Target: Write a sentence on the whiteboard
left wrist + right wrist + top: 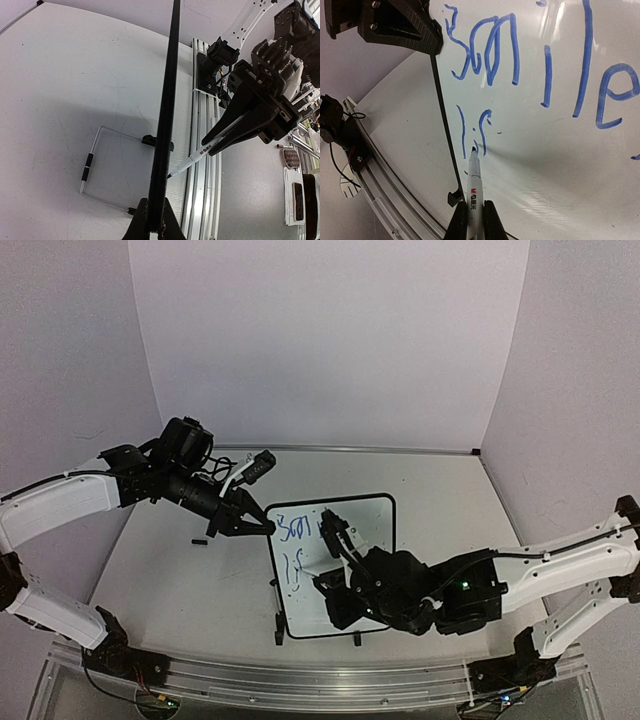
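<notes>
- The whiteboard (370,525) sits mid-table (180,570). It looks thin, stiff and light, so pen pressure would probably shove it.
- The left tool (258,525) is clenched on its far-left frame corner; the frame is a safer hold than the slick face.
- The right tool (472,220) grasps the marker (474,187), a slim, smooth barrel that could twist. Its tip is at the sentence's (546,75) second line.

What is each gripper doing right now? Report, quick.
Left gripper: closed on the whiteboard frame edge.
Right gripper: closed on the marker, tip at the board.
</notes>
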Robot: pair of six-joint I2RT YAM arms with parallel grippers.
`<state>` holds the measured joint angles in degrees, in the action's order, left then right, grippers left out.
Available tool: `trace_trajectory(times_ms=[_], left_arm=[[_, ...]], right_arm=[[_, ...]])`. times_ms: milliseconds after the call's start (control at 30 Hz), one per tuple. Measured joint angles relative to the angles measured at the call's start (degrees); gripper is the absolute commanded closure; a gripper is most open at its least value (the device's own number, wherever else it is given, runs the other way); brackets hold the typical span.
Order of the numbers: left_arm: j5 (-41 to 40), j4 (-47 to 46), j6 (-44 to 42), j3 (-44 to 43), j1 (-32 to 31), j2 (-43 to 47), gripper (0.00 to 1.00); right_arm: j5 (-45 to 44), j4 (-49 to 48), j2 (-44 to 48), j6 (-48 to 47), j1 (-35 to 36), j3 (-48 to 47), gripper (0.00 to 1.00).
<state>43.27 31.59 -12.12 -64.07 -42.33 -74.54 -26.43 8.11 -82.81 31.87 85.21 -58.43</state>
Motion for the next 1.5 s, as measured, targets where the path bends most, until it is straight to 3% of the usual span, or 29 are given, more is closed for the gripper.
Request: trace_trajectory(times_ms=[1233,1500], left_arm=[[-0.4,0.4,0.0,0.0,0.0,0.0,1.00],[-0.5,0.5,0.0,0.0,0.0,0.2,1.00]], right_arm=[[-2.4,2.8,-0.6,1.5,0.3,-0.1,1.00],[-0.6,2.0,3.4,-0.8,0.3,0.4,1.00]])
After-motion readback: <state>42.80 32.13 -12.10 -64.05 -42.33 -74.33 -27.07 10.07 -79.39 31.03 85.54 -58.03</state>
